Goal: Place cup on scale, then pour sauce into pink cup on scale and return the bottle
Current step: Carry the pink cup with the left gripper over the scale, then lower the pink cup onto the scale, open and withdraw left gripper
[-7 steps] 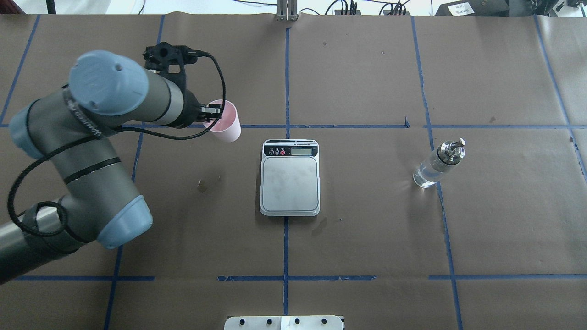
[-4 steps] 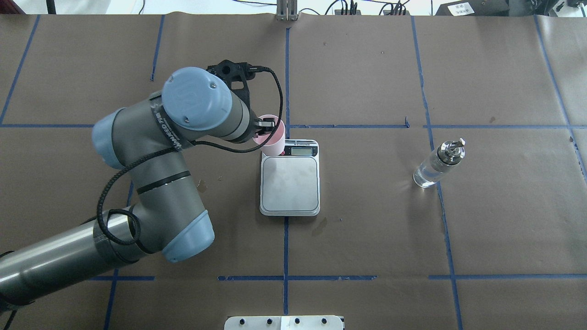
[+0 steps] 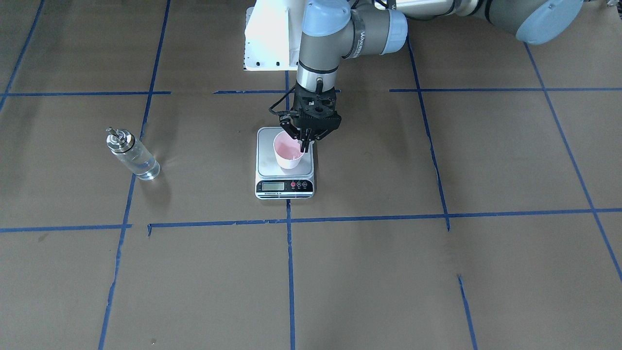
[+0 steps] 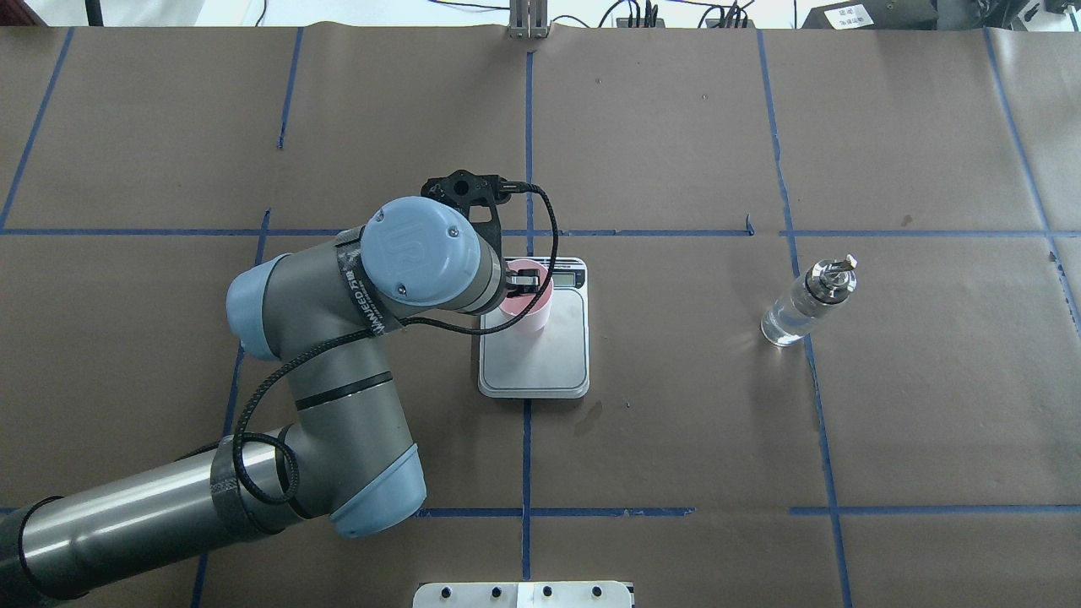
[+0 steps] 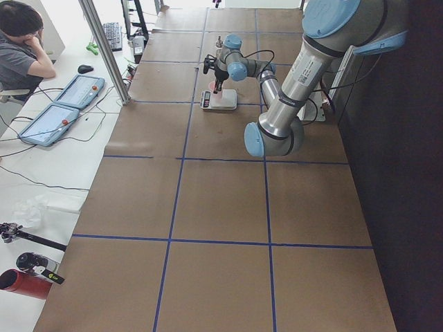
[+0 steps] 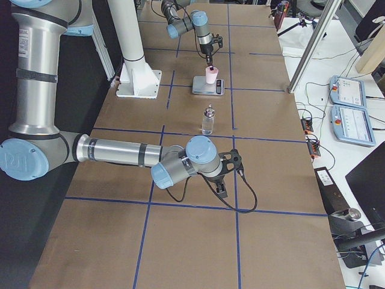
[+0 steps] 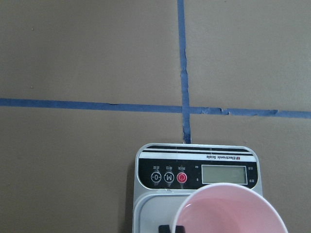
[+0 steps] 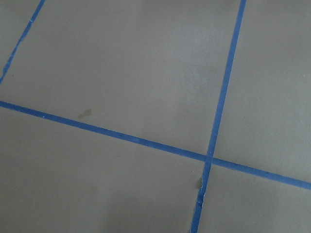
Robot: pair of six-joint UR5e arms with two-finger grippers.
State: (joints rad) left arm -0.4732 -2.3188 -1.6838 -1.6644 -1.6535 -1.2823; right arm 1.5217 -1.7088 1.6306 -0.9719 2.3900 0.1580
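A: Entry one, left gripper (image 3: 304,142): fingers clamped on the cup (image 3: 288,154) rim, frame centre, over the scale (image 3: 266,163) plate.
B: Handling?
A: Light, thin-walled, likely crushable; rim hold suits. Entry two, right gripper (image 6: 221,191): finger state untellable. Entry three, bottle (image 3: 132,156), frame left: glass, probably slippery; grasp mid-body.

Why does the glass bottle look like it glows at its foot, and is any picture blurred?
Overhead exterior: light through the clear bottle throws a bright patch on the paper by its base. Front-facing: a soft shadow lies beside it. Left wrist: lettering on the scale is sharp; the cup is cut off at the bottom edge. Right wrist: even light, no glare.
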